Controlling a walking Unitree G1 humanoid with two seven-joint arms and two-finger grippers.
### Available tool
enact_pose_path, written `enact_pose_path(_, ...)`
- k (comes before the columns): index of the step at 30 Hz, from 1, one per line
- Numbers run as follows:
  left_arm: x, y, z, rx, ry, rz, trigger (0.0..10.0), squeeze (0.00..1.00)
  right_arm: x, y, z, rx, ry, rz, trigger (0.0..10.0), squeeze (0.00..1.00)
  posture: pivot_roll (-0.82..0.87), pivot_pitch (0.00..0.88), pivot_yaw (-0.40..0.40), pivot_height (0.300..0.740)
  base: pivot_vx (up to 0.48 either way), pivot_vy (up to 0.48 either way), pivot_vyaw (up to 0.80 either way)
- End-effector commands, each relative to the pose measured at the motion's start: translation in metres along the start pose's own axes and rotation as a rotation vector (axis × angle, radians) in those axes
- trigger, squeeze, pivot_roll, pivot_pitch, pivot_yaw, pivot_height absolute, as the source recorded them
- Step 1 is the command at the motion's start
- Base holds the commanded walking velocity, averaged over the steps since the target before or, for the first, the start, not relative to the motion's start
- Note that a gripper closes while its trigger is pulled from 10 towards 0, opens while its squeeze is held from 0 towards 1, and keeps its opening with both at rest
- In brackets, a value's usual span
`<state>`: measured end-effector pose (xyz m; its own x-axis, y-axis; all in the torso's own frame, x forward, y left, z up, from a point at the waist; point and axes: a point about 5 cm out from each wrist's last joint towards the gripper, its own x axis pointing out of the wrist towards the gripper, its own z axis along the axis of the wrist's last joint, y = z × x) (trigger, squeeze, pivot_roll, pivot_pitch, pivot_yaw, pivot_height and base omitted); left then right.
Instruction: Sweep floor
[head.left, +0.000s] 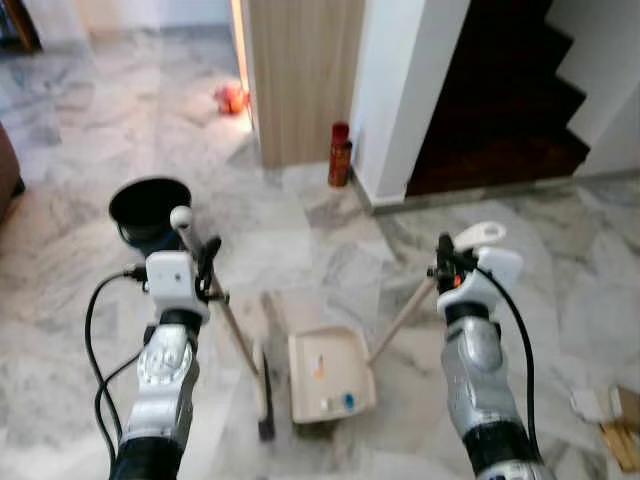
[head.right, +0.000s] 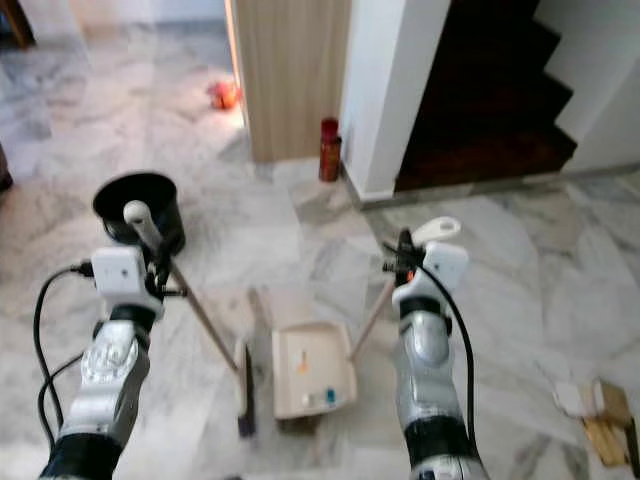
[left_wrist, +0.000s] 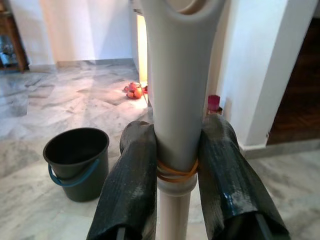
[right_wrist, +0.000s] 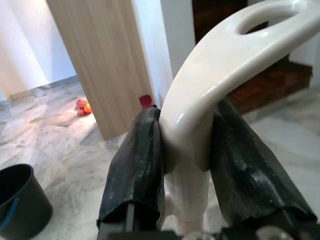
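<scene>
Cream dustpan (head.left: 331, 373) lies flat on marble floor (head.left: 300, 230), its handle (head.left: 402, 318) slanting up-right into right gripper (head.left: 446, 262), fingers clenched on it. Broom (head.left: 222, 318) slants from left gripper (head.left: 203, 262), clamped near its top, down-right to bristles beside the pan.

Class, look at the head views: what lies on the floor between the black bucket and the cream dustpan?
Between the black bucket and the cream dustpan runs the broom's slanted wooden stick, above bare marble floor. The left eye view shows this.
</scene>
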<state>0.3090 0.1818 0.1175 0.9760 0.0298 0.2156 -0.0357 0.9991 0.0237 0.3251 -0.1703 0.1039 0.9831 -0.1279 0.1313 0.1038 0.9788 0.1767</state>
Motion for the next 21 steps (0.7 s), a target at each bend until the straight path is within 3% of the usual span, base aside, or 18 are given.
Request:
enact_pose_path(1,0.0042,-0.0058,0.0103,0.013,-0.047,-0.024,10.0,0.00,0.0033,-0.0030,0.0119,0.018,-0.060,-0.010,10.0,0.00,-0.02,0.096,-0.018,0.740,0.000,0.360,0.00)
enact_pose_path(13,0.0045,-0.0058,0.0112,0.016,-0.049,-0.025,10.0,0.00,0.0036,-0.0012,0.0114,0.010,-0.056,-0.004,10.0,0.00,-0.02,0.099,-0.016,0.740,0.000,0.342,0.00)
enact_pose_path(21,0.0041,-0.0123,0.0055,0.004,-0.008,-0.067,10.0,0.00,0.0034,0.0005,0.0112,0.000,-0.053,0.010,10.0,0.00,-0.02,0.101,-0.015,0.740,0.000,0.000,0.05)
